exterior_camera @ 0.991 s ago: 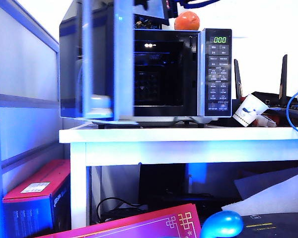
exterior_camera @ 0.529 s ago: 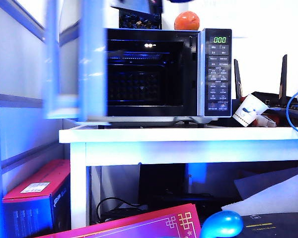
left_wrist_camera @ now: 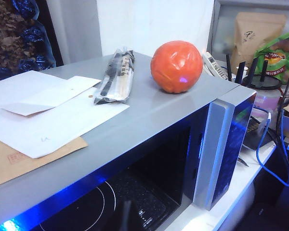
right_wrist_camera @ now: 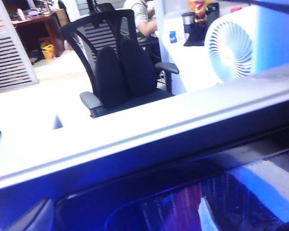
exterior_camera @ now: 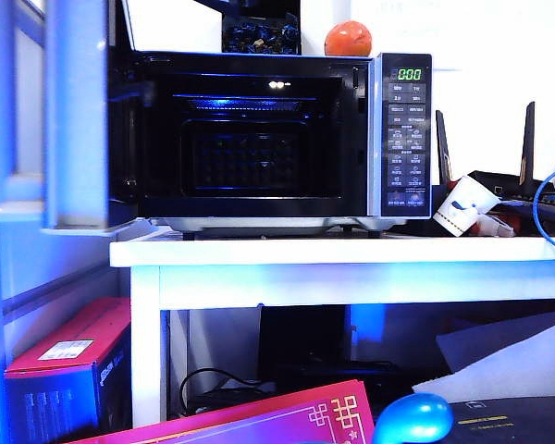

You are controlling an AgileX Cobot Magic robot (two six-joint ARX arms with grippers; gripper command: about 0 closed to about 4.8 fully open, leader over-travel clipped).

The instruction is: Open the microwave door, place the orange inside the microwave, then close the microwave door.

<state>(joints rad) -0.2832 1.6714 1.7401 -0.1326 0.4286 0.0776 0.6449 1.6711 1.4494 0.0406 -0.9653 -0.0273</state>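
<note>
- The microwave [exterior_camera: 277, 139] stands on a white table [exterior_camera: 351, 252]. Its door [exterior_camera: 74, 120] is swung wide open to the left in the exterior view.
- The cavity [exterior_camera: 250, 139] is dark and lit inside, with nothing visible in it except its own floor plate.
- The orange [exterior_camera: 348, 39] sits on the microwave's roof, above the right part of the cavity; it is not inside.
- Papers [left_wrist_camera: 48, 108] and a wrapped packet [left_wrist_camera: 116, 74] also lie on the roof, apart from the orange.
- Left gripper: closed, its fingertips just in sight in its wrist view.
- Right gripper: its wrist camera looks closely at the glossy door, with jaws spread wide.
</note>
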